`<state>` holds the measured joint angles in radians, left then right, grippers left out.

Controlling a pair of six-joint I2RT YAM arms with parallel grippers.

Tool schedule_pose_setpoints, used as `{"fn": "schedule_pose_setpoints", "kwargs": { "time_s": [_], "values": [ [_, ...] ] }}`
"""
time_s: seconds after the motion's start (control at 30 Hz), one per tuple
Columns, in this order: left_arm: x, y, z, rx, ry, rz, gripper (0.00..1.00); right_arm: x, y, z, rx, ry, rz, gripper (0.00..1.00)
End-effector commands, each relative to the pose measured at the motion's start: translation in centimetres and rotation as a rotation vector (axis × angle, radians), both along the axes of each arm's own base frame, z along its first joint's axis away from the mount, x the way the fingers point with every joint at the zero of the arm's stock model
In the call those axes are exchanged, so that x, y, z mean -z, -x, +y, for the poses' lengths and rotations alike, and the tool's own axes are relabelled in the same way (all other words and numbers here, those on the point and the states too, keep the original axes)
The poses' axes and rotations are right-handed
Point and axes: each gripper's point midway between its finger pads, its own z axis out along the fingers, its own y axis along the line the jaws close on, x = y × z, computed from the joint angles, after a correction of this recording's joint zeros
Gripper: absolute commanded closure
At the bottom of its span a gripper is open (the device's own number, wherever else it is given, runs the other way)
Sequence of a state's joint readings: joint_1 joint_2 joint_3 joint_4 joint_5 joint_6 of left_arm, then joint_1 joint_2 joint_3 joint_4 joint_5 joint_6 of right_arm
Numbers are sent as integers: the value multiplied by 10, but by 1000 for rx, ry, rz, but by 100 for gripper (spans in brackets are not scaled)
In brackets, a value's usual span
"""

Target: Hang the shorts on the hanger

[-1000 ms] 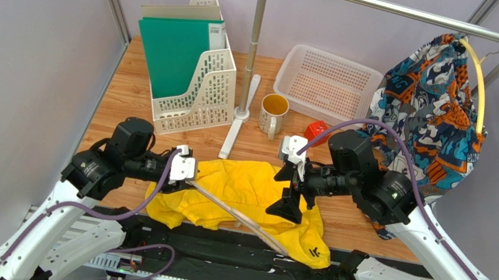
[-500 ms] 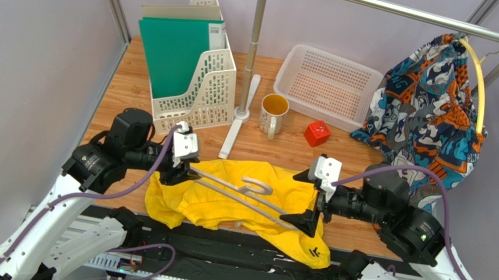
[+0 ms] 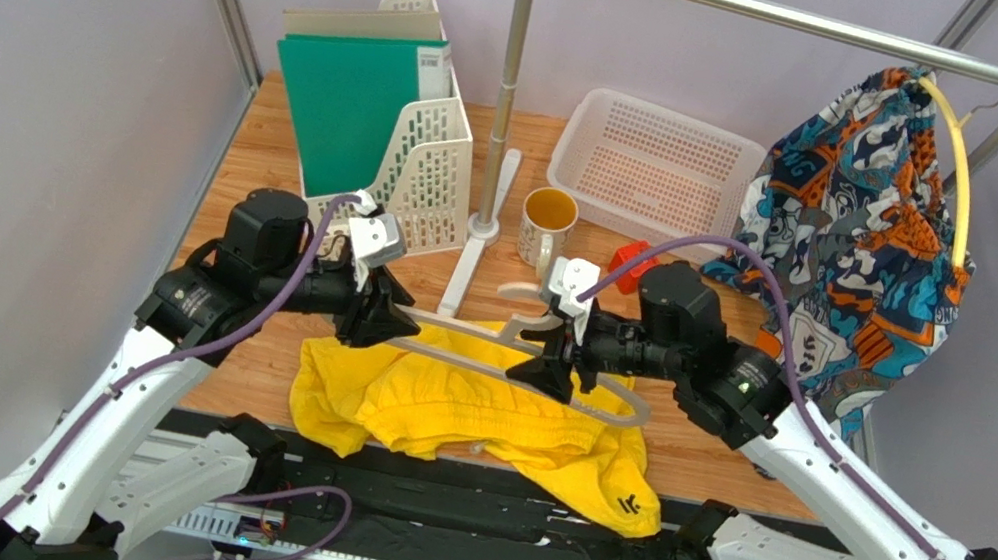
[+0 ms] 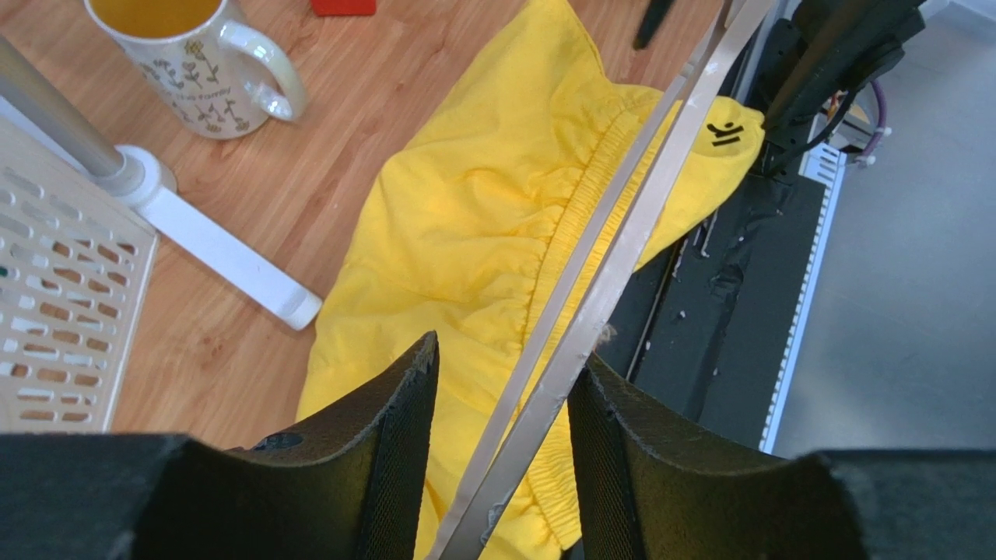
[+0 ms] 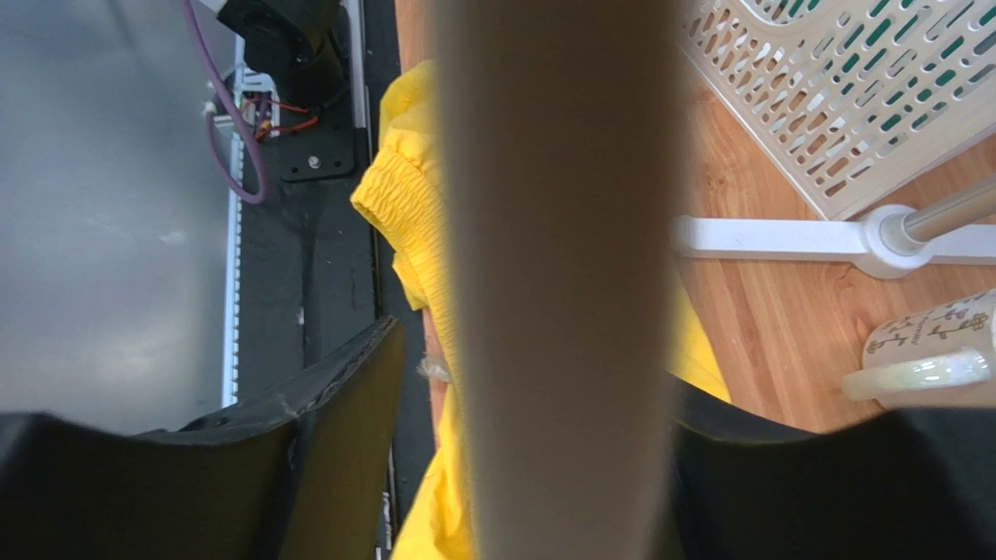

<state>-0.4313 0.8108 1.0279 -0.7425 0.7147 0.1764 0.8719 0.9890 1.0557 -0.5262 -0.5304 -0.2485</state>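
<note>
Left claw is clenched on the hanger, the right claw is closing around it but not yet shut, and the shorts are spread below both.

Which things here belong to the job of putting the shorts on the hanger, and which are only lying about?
Job: yellow shorts; beige hanger, held over them.
Lying about: flowered mug; red cube; white perforated basket; file rack with green folder; patterned garment on a thin yellow hanger; clothes rail.
</note>
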Motion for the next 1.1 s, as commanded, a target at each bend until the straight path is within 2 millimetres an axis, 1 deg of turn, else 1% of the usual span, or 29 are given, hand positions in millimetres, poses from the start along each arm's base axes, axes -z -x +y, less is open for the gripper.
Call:
{"fn": "schedule_pose_setpoints", "kwargs": {
  "time_s": [0.0,0.1,0.13,0.17,0.2,0.23,0.27,0.3,0.33,0.37,0.4,0.43,0.47,0.5,0.53,0.57,0.6,0.63,0.67,0.7,0.73,0.77,0.8,0.83,0.9,0.93,1.0,1.07],
  "values": [
    [-25,2,-7,4,85,-3,100,-47,-3,17,-44,-124,-100,66],
    [-23,3,-8,6,85,9,100,-45,-9,16,-19,-108,-104,100],
    [-21,4,-6,8,77,18,95,-45,-10,14,-8,-103,-111,100],
    [-20,6,-6,23,70,5,85,-42,-13,11,8,-84,-123,100],
    [-22,10,-6,44,74,5,72,-45,-10,5,16,-88,-142,100],
    [-20,14,-4,58,65,15,41,-41,-9,1,18,-74,-144,100],
    [-22,15,0,86,45,-46,27,-35,-4,-7,18,-46,-134,100],
    [-25,17,3,96,28,-85,19,-31,0,-13,8,-29,-147,100],
    [-23,24,8,104,8,-105,13,-31,8,-23,-5,-26,-165,100],
    [-23,24,12,130,-24,-180,12,-19,15,-33,-20,18,-166,100],
    [-21,27,15,151,-47,-215,11,-14,19,-41,-23,34,-178,100],
    [-13,34,20,169,-79,-213,11,-18,27,-53,-26,24,-215,100],
    [-11,37,24,196,-108,-269,11,-3,35,-64,-43,72,-206,100],
    [-7,39,26,216,-131,-284,11,0,39,-72,-53,85,-231,100],
    [4,47,31,244,-164,-258,12,-2,44,-81,-74,86,-293,100],
    [9,48,32,282,-192,-291,13,8,54,-91,-109,124,-293,100],
    [19,51,34,309,-217,-282,14,11,59,-97,-133,137,-307,100],
    [30,57,36,343,-248,-260,15,14,64,-103,-171,157,-343,100],
    [47,61,37,400,-286,-267,16,21,76,-112,-210,180,-328,100],
    [59,68,36,454,-333,-274,17,24,81,-116,-231,191,-330,100],
    [66,71,33,493,-351,-288,18,27,85,-119,-261,203,-343,100],
    [82,72,34,493,-392,-253,18,33,92,-124,-291,218,-321,100],
    [85,74,30,508,-394,-253,20,35,95,-125,-308,227,-318,100],
    [87,78,18,563,-387,-282,21,40,98,-129,-334,248,-320,100],
    [93,78,9,579,-396,-298,22,47,100,-132,-368,274,-328,100],
    [98,75,7,585,-410,-295,23,54,102,-137,-381,300,-321,100],
    [110,72,7,595,-437,-301,24,58,100,-141,-389,315,-362,100],
    [122,73,6,645,-469,-320,26,59,95,-138,-360,310,-365,100]
  ]
}}
